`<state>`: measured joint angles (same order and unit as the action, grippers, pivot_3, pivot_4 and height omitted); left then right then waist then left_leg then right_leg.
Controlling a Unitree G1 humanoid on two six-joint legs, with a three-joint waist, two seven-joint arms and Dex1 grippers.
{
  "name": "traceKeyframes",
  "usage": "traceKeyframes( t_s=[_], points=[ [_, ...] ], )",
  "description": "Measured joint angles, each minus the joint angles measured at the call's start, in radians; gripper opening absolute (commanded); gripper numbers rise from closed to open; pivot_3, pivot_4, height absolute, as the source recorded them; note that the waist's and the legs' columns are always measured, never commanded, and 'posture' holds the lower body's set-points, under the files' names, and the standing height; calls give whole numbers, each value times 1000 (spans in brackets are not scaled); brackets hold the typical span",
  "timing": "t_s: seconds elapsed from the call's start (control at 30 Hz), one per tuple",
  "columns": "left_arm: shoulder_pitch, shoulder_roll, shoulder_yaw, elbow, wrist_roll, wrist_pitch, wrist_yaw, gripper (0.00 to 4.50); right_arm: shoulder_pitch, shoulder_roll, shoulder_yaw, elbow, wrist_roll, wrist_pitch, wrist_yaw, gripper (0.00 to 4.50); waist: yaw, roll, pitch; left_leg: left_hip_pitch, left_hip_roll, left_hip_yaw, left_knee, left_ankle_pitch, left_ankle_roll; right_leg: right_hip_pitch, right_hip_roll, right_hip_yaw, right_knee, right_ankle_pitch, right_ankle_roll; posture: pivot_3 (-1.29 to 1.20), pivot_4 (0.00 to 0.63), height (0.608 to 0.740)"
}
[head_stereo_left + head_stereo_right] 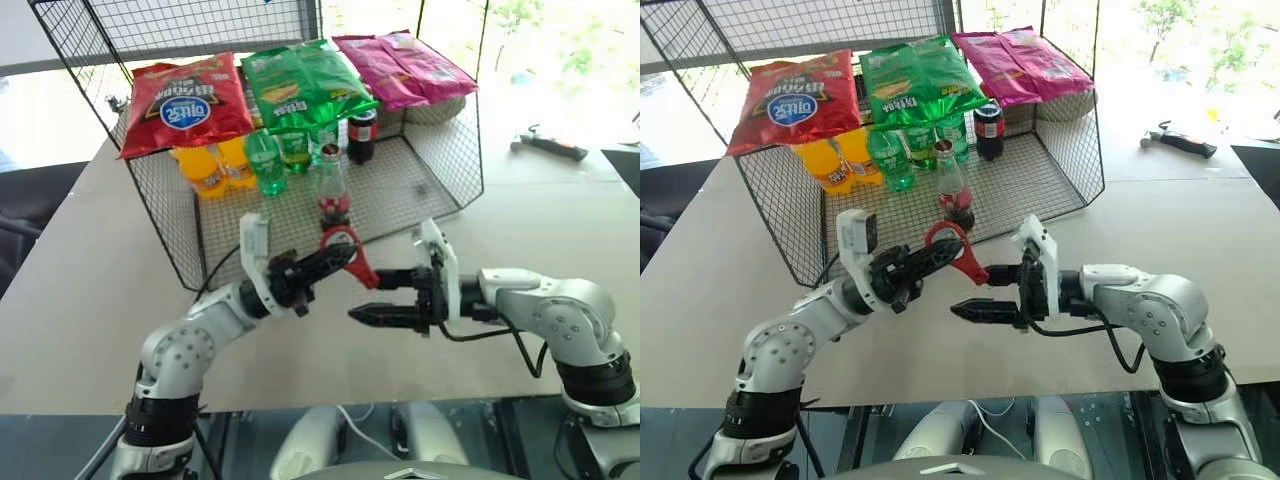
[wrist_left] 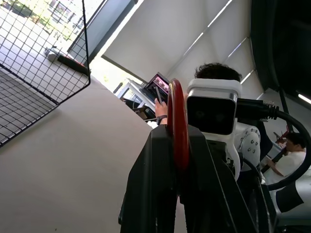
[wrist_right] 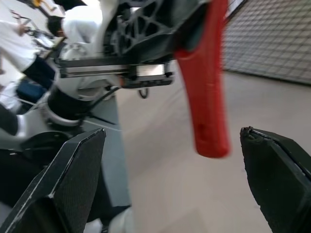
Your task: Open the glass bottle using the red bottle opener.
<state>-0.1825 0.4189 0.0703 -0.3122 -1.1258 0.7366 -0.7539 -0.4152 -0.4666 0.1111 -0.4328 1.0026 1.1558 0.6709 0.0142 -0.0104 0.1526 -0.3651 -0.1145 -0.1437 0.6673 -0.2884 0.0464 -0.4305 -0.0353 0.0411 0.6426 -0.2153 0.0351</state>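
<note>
Two black-fingered grippers meet over the pale, matte tabletop (image 1: 80, 300), in front of a black wire-mesh basket (image 1: 450, 170). The left gripper (image 1: 338, 256) is clamped tight on the flat red bottle opener (image 1: 350, 252), whose rounded ring head stands up while the tapering handle slants down toward the right gripper (image 1: 366, 299); that one's fingers are spread wide, holding nothing. The small clear glass bottle (image 1: 332, 188) of dark cola — slim neck, red crown cap — stands upright on the basket's mesh floor, just behind the opener. Green plastic bottles (image 1: 266, 160) and glossy snack bags (image 1: 190, 100) sit further back. From the right wrist, the smooth handle end hangs between its textured fingertips (image 3: 73, 179), untouched — from the left wrist, the opener shows edge-on, a thin red strip between the fingers.
</note>
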Motion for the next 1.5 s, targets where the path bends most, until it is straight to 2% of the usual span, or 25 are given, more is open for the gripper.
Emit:
traceKeyframes(
  t_s=[0.07,0.13,0.33,0.63,0.77,0.83,0.9,1.03,1.07,1.1,1.13,1.17,1.3,1.4,1.5],
  points=[
    [-1,-5,-2,13,6,1,-10,0,-12,12,-2,14,32,26,-5,3913,0,0,0,0,0,0,0,0,0,0,0,0,0,0,0,0,150,735],
    [-4,-17,-4,16,7,1,-29,0,-32,28,-12,26,62,49,-20,3140,-1,0,0,0,0,0,0,0,0,0,0,0,0,0,0,0,150,735],
    [-4,-24,-9,10,-2,8,-61,0,-53,21,-36,62,84,93,-43,78,0,0,0,0,0,0,0,0,0,0,0,0,0,0,0,0,150,735],
    [2,-24,-5,10,-43,40,-95,0,-82,-2,-48,62,151,156,-33,27,-1,0,0,-1,0,0,0,0,0,-1,0,0,0,0,0,0,150,735],
    [5,-58,-20,10,-34,30,-98,0,-86,-41,-54,62,173,170,-11,27,0,0,0,-1,0,0,0,0,0,-1,0,0,0,0,0,0,150,735],
    [5,-66,-24,10,-31,25,-98,716,-89,-51,-56,62,176,170,-2,0,0,0,0,-1,0,0,0,0,0,-1,0,0,0,0,0,0,150,735],
    [6,-66,-24,10,-16,19,-96,1229,-89,-61,-53,62,180,171,10,0,-2,0,0,-1,0,0,0,0,0,-1,0,0,0,0,0,0,150,735],
    [36,-76,-19,10,3,9,-77,2938,-89,-81,-52,58,180,168,44,0,0,0,0,-1,0,0,0,0,0,-1,0,0,-1,0,0,0,150,735],
    [37,-80,-19,10,5,5,-71,3325,-89,-86,-51,57,180,166,50,0,1,0,0,-1,0,0,0,0,0,-1,0,0,-1,0,0,0,150,735],
    [38,-88,-18,10,7,-2,-67,3448,-89,-94,-51,57,178,162,59,0,2,0,0,-1,0,0,0,0,0,-1,-1,0,-1,0,0,0,150,735],
    [40,-98,-19,9,10,-8,-62,4096,-86,-107,-51,56,174,155,69,0,3,0,0,-2,0,0,0,0,0,-1,-1,-1,-1,0,0,0,150,735],
    [47,-105,-19,5,16,-16,-57,4360,-76,-128,-52,55,169,146,80,0,4,0,0,-2,0,0,0,0,1,0,-1,-1,-1,0,0,0,150,735],
    [88,-120,-18,-4,61,-62,-42,4439,-27,-184,-75,55,144,123,98,0,2,0,0,-2,0,0,-1,-1,1,-1,-1,0,-2,0,0,0,150,735],
    [116,-178,1,-29,192,-191,46,4439,41,-232,-128,54,102,62,105,0,6,0,0,-2,0,0,-1,-1,1,-1,-1,0,-3,0,0,0,150,735],
    [163,-188,7,-56,296,-257,135,4439,87,-248,-179,73,57,11,91,0,7,0,0,-2,0,1,-1,-1,1,-1,-1,0,-3,0,0,0,150,735]
  ],
)
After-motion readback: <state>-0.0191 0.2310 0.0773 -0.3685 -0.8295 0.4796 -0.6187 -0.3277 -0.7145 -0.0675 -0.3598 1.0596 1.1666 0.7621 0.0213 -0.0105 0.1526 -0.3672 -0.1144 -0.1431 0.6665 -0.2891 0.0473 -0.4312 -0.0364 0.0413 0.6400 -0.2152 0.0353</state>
